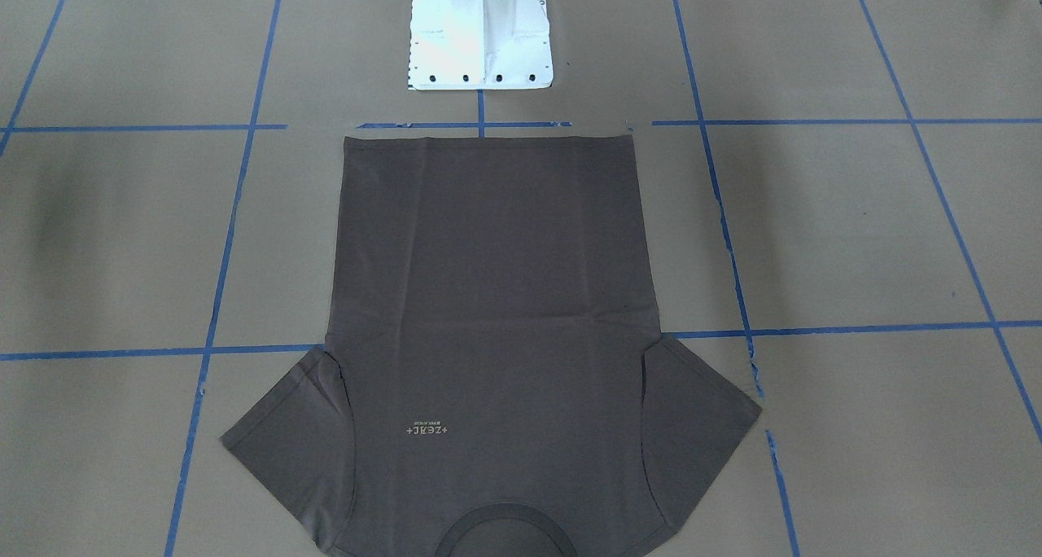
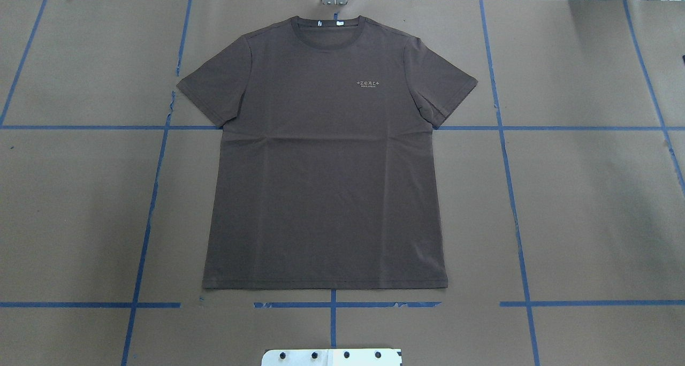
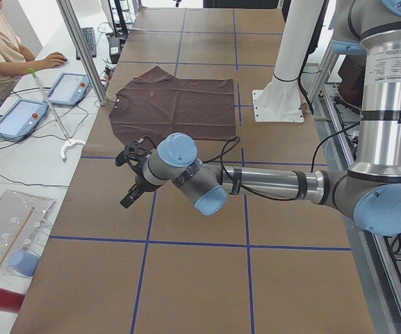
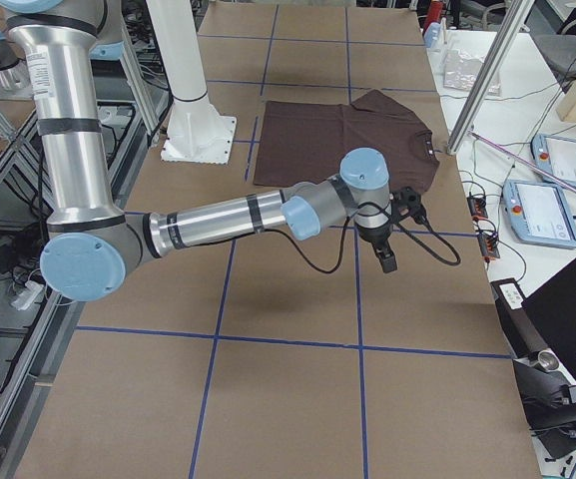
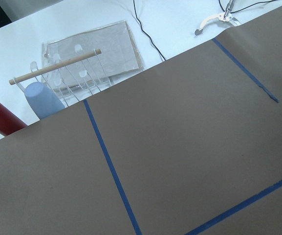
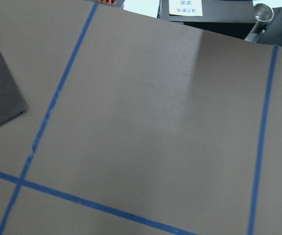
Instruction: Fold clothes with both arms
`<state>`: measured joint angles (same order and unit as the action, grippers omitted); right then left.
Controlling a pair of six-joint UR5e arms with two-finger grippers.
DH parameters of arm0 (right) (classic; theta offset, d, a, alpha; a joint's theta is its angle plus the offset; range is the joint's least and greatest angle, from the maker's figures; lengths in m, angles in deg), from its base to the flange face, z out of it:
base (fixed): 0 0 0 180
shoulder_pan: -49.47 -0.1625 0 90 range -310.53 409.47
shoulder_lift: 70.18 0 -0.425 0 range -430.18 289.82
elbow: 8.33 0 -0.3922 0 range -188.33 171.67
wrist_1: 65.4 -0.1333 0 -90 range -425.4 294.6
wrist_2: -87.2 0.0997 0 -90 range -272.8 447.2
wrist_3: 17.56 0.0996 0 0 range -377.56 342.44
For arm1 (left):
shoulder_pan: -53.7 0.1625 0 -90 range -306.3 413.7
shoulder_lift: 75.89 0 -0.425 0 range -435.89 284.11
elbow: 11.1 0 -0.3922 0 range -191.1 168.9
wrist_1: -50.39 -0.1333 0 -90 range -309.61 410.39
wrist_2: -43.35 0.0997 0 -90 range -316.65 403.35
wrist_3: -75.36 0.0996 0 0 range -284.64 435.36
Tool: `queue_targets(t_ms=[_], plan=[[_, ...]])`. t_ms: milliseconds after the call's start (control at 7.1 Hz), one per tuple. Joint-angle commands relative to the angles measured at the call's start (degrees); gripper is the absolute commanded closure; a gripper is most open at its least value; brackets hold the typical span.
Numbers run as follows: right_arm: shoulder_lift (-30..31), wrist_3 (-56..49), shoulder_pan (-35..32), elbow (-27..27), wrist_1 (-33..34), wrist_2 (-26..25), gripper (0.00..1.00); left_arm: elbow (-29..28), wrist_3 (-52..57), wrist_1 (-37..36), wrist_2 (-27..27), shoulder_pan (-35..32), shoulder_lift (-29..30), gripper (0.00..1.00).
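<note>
The T-shirt point(image 2: 324, 162) is lying flat and unfolded on the table point(image 2: 588, 195), straight out from the pedestal base point(image 1: 480, 36), with its hem nearest the base. The left gripper point(image 3: 129, 195) and right gripper point(image 4: 385, 257) are hovering well out to either side of the base, touching nothing. Whether their jaws are spread cannot be told. Folding appears not yet begun. The next move probably calls for both arms to reach inward to the garment's edges.

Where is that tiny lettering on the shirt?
On the brown table crossed by blue tape lines, a dark brown-grey T-shirt lies flat, collar away from the robot. The pale lettering sits on its chest, toward the robot's right sleeve; it is the only print on the plain front.
</note>
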<state>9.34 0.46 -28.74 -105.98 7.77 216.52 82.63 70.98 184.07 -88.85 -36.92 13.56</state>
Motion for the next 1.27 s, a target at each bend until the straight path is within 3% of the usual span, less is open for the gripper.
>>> queue_targets(t_ms=[0,282,563,1126], plan=[[-12.2,19.3,11.9,5.1,-0.6,-8.7,0.02,0.1,0.0,0.3,-0.1,0.0,0.0,0.0],[-18.6,32.8,17.9,16.8,-13.4,-14.0,0.2,0.2,0.1,0.3,-0.1,0.0,-0.1,0.0],[-23.5,34.6,21.0,28.7,-21.5,-17.8,0.29,0.1,0.1,0.4,-0.1,-0.1,-0.1,0.0],[-23.3,37.9,27.6,32.2,-24.7,-25.3,0.35,0.1,0.2,0.4,-0.1,0.0,-0.2,0.0]])
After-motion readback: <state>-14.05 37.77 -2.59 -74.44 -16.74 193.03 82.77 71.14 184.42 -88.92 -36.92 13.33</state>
